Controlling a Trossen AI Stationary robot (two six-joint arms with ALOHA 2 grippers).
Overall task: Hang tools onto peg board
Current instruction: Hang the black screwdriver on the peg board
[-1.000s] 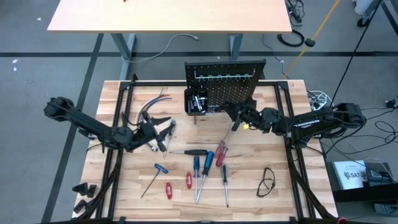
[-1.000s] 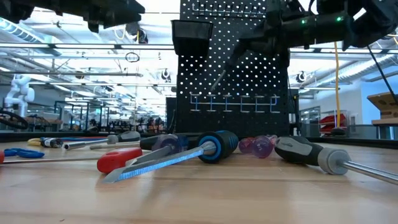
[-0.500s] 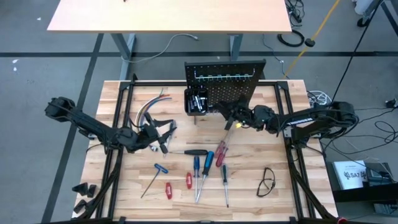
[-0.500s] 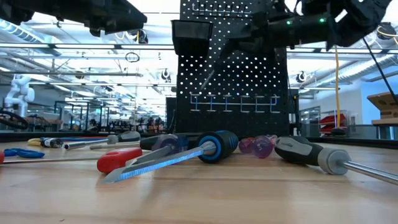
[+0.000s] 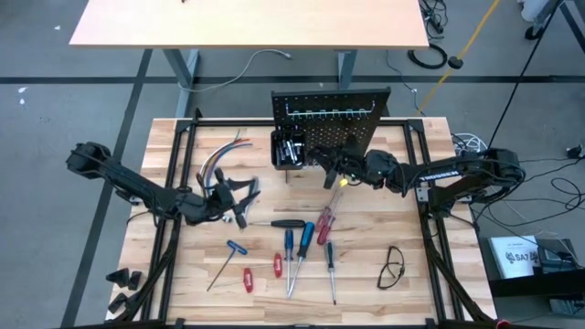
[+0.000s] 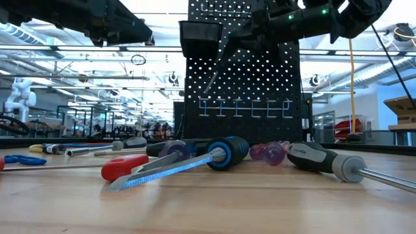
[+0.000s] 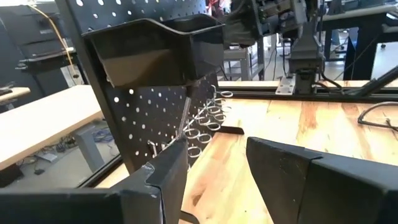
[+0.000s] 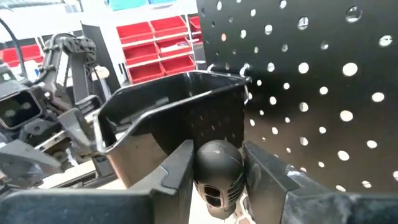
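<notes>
The black peg board (image 5: pixel 349 117) stands upright at the table's far edge, with a row of hooks (image 5: pixel 325 114) and a small black bin (image 5: pixel 289 148) on its front. My right gripper (image 5: pixel 324 164) is close in front of the board, just right of the bin (image 8: pixel 168 124), shut on a black-handled screwdriver (image 8: pixel 217 163). Its slim shaft (image 6: pixel 216 68) slants down in front of the board. My left gripper (image 5: pixel 239 196) hovers open and empty over the table's left-centre (image 7: pixel 217 168). Several screwdrivers (image 5: pixel 305 239) lie flat on the table. My right gripper pinches the screwdriver's black handle (image 8: pixel 219 155) between its two fingers, one on each side. The handle's rounded butt end faces back toward the wrist. The fingers reach level from the table's right. The screwdriver is clear of the table, its shaft (image 7: pixel 183 118) slanting down below the bin.
A bundle of coloured wires (image 5: pixel 219 157) lies at the far left. Safety glasses (image 5: pixel 393 267) lie at the near right. A black-handled screwdriver (image 5: pixel 279 222), a red one (image 5: pixel 324 226) and small red tools (image 5: pixel 247 279) lie in the middle and toward the near edge.
My right gripper has moved toward the table's left along the front of the peg board, closer to the bin, carrying the screwdriver with it. The screwdriver stays lifted, its shaft still slanting down.
</notes>
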